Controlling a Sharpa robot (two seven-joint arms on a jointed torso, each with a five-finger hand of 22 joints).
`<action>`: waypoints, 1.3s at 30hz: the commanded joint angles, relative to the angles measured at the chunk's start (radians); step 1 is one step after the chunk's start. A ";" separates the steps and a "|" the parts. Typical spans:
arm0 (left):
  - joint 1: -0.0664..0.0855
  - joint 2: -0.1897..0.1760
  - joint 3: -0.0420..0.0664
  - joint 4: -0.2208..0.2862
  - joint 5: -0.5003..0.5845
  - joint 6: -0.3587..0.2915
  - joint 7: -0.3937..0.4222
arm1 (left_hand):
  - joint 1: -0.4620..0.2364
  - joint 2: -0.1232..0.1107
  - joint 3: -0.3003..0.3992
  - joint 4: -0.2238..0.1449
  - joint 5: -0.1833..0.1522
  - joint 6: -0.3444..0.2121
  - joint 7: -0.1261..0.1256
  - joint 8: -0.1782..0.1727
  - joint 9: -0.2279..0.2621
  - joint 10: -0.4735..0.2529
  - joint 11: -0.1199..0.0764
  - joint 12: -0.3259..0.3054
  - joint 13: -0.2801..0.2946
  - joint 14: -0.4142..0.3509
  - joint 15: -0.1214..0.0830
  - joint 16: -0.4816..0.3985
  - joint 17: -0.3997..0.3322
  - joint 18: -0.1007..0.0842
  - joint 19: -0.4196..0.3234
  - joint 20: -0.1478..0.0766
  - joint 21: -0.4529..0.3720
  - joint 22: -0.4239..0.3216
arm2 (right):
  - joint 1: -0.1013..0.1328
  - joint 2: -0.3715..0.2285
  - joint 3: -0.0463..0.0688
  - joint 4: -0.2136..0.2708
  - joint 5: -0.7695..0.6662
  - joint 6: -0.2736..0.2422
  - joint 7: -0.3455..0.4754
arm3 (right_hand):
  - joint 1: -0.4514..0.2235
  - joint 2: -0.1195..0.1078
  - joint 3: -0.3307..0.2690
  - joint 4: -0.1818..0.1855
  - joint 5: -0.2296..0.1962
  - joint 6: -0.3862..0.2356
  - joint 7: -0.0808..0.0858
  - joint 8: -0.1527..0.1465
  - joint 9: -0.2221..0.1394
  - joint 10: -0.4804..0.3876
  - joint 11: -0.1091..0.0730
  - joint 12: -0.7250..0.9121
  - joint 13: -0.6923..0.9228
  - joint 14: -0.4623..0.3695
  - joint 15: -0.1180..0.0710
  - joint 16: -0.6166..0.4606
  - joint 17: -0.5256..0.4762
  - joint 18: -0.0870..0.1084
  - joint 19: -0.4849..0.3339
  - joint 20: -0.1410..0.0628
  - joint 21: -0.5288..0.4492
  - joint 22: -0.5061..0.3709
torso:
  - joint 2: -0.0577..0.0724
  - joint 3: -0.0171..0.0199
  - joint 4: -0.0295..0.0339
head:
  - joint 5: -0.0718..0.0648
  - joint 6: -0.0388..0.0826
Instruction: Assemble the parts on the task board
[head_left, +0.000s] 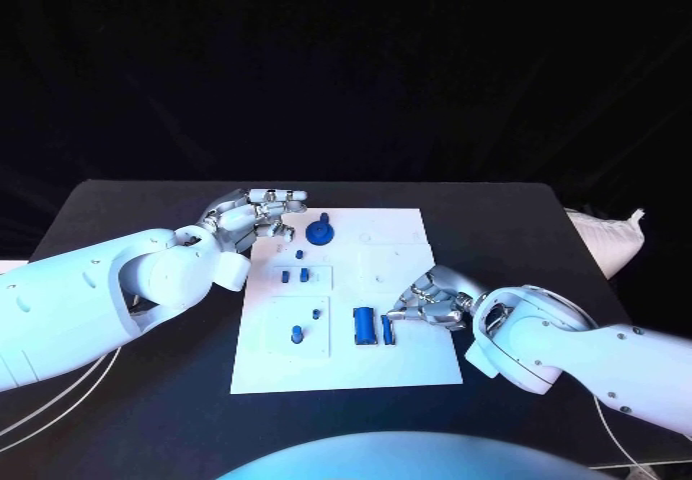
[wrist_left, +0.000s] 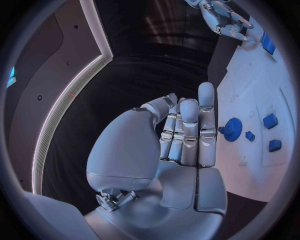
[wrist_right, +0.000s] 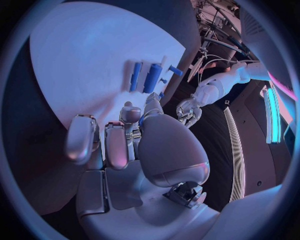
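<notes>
On the white flat task board (head_left: 368, 300) the blue round gear part (head_left: 320, 235) and small blue pieces (head_left: 296, 275) stand in places, two blue long bars (head_left: 372, 325) lie beside my empty, curled right hand (head_left: 428, 305), my left hand (head_left: 260, 215) holds nothing, so how much remains I cannot judge

A matt black table (head_left: 130, 215) carries the task board (head_left: 397, 300), a smooth white plate with a flat, low-sheen face, on which small blue parts (head_left: 365, 325) of plain moulded plastic lie beside a blue gear-like piece (head_left: 320, 234). The left hand (head_left: 260, 213) and right hand (head_left: 430, 300) show polished silver metal at the fingers (wrist_left: 189, 132), with smooth, satiny pale pads, while the arms (head_left: 87, 300) wear glossy white plastic shells.
</notes>
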 joint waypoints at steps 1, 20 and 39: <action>-0.004 0.008 0.000 -0.017 0.015 0.001 0.023 | -0.012 -0.003 -0.004 0.002 0.001 -0.007 -0.002 0.002 -0.001 -0.006 0.001 0.003 -0.002 -0.013 0.001 -0.005 -0.015 0.017 0.002 0.004 -0.006 -0.001 | 0.033 0.005 0.001 -0.052 0.294 -0.042 0.236 | 0.020 0.005 -0.008 -0.004 0.007 -0.017 0.004 -0.005 -0.006 -0.030 0.004 -0.061 -0.041 0.028 0.009 -0.033 -0.038 0.025 -0.020 0.005 -0.034 -0.046 | -0.019 -0.0035 -0.0012 | -0.006 0.017; -0.057 0.085 0.000 -0.190 0.113 -0.110 0.170 | -0.034 -0.012 -0.030 0.043 0.000 -0.029 0.012 0.000 -0.003 0.002 0.053 -0.203 -0.059 -0.277 0.108 -0.742 -0.419 0.020 -0.405 0.125 -0.412 -0.340 | 0.138 0.229 0.001 -0.538 0.912 0.084 0.702 | 0.247 0.108 0.034 -0.159 -0.019 -0.139 0.090 -0.016 -0.110 -0.244 0.111 -0.706 -0.758 -0.373 0.145 -1.121 -0.909 0.112 -0.400 0.146 -0.960 -0.897 | -0.098 -0.0031 -0.0075 | 0.001 0.128; -0.070 0.099 0.001 -0.141 0.062 -0.257 0.178 | -0.766 0.105 -0.275 0.053 -0.127 -0.569 -0.092 -0.088 -0.069 -0.542 -0.028 -0.430 -0.120 -0.808 -0.013 -0.989 -0.576 -0.065 -0.878 0.009 -0.474 -0.772 | 0.178 0.246 -0.049 -0.480 0.978 -0.105 0.736 | -0.622 0.037 0.138 -0.232 -0.095 -0.644 -0.018 -0.072 -0.316 -0.810 -0.018 -0.826 -1.091 -0.944 0.060 -1.363 -1.155 0.020 -0.909 0.042 -1.198 -1.104 | -0.113 0.0459 0.0013 | 0.039 0.203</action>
